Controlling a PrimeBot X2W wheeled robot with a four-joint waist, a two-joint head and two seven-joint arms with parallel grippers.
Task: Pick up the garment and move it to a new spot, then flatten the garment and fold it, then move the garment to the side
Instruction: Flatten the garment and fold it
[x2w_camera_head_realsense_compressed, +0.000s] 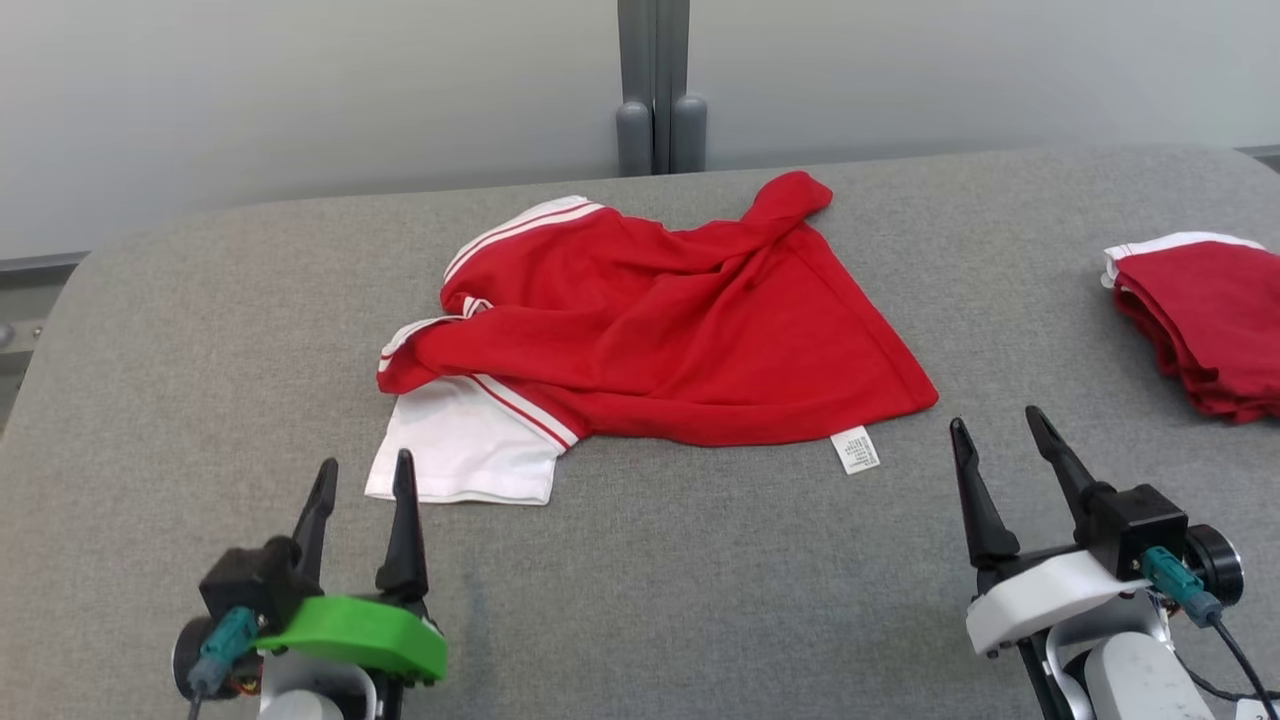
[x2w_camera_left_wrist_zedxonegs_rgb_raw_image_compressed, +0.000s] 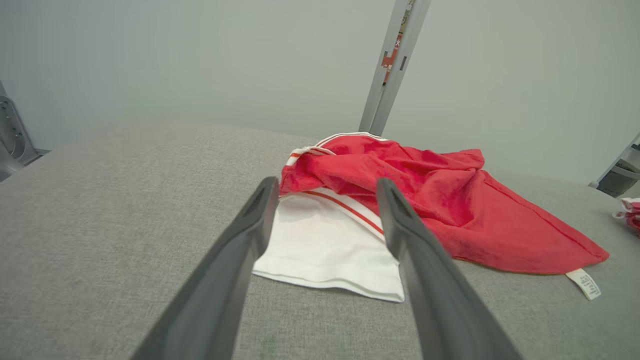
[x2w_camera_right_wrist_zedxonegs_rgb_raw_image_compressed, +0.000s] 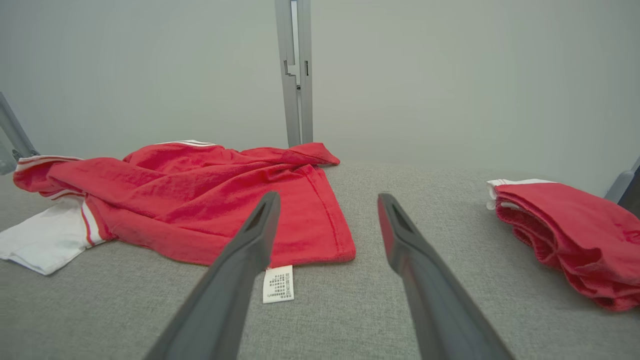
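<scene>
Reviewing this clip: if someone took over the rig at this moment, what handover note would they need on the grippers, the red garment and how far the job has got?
Left gripper: open, empty, fingertips at the near edge of the white sleeve.
Right gripper: open, empty, just right of the care label.
Red garment: crumpled and twisted in the middle of the table, one sleeve spread flat. A folded red pile sits at the table's right side.
Done: no flattening or folding shows; whether the first move is done cannot be told.
Left: flatten, fold, move aside.
</scene>
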